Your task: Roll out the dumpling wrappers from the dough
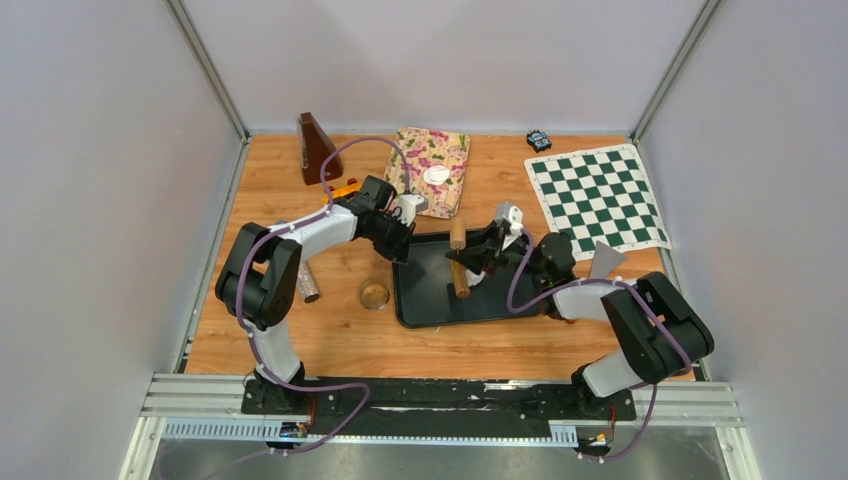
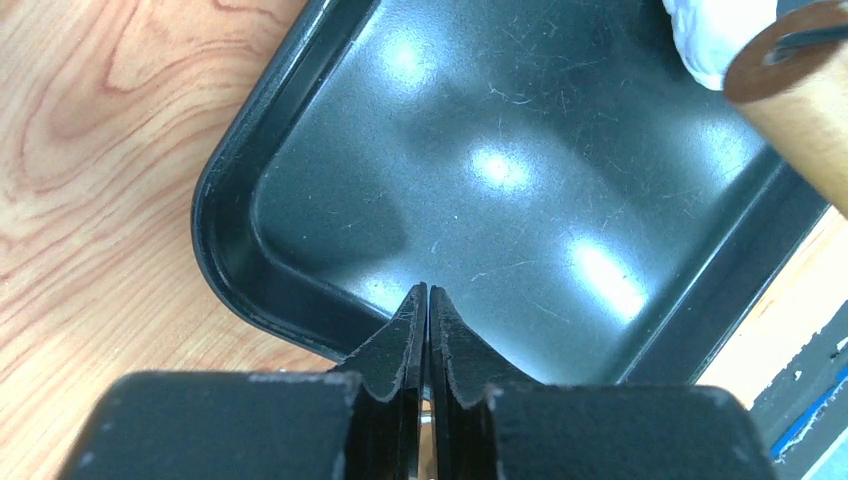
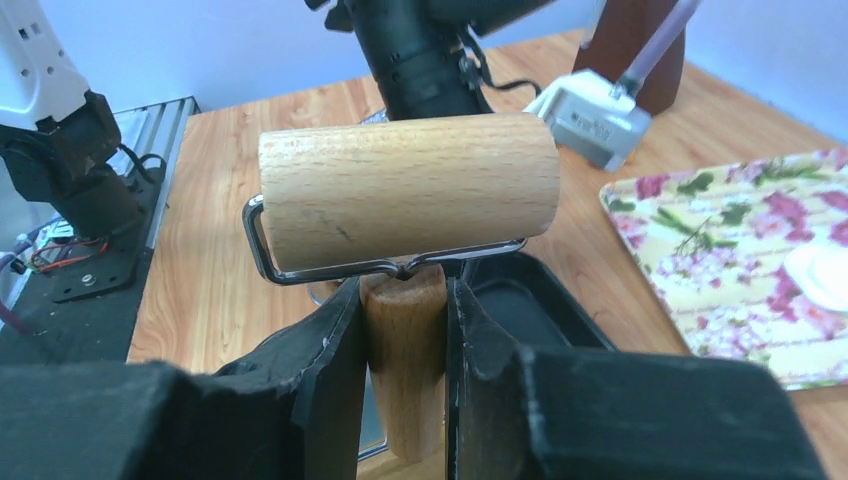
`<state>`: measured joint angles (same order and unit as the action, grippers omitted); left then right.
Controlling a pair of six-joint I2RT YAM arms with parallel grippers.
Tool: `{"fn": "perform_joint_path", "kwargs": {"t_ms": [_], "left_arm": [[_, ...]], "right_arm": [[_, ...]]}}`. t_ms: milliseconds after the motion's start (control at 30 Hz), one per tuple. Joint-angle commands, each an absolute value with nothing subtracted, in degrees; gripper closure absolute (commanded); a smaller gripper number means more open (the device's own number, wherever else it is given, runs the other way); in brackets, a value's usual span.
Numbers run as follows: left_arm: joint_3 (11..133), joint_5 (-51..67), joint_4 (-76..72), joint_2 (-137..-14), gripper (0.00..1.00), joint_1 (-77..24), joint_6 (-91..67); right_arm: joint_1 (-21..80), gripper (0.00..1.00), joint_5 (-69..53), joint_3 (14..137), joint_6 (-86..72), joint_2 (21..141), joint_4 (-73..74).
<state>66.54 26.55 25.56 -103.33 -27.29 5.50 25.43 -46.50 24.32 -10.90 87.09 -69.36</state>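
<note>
Lab cell (white panels (image 1: 90, 200), alu. rail (image 1: 450, 392))

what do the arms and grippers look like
The left arm and right arm have white links between bulky black joints, with a purple cable looping along each. The left gripper and right gripper are matte black, each with two flat fingers tapering to thin tips.

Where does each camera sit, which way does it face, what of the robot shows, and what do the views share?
Top: above and behind the bases, looking down at the table; left arm and right arm show.
Left wrist: on the left arm, looking down past the shut left gripper into a corner of the black tray.
Right wrist: on the right arm, looking across the table past the right gripper, shut on the roller, toward the left arm.
Shared: roller and black tray appear in all three.
</note>
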Motion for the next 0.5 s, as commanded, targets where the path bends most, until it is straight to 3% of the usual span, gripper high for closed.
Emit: {"fn": "perform_joint_path", "kwargs": {"t_ms": [0, 333, 467], "left_arm": [[69.0, 26.9, 25.3, -103.2, 0.91, -27.6, 6.5], [69.0, 27.0, 25.4, -103.5, 0.94, -27.6, 6.6], [68.9, 26.9, 25.4, -103.4, 0.95, -27.6, 6.7]], "right_arm": [[25.1, 1.00, -42.5, 26.4, -6.6, 82.8, -66.1], [25.1, 1.00, -17.3, 27.7, 6.5, 89.8, -66.0], [25.5, 1.00, -15.4, 27.4, 7.8, 90.2, -65.1]]}}
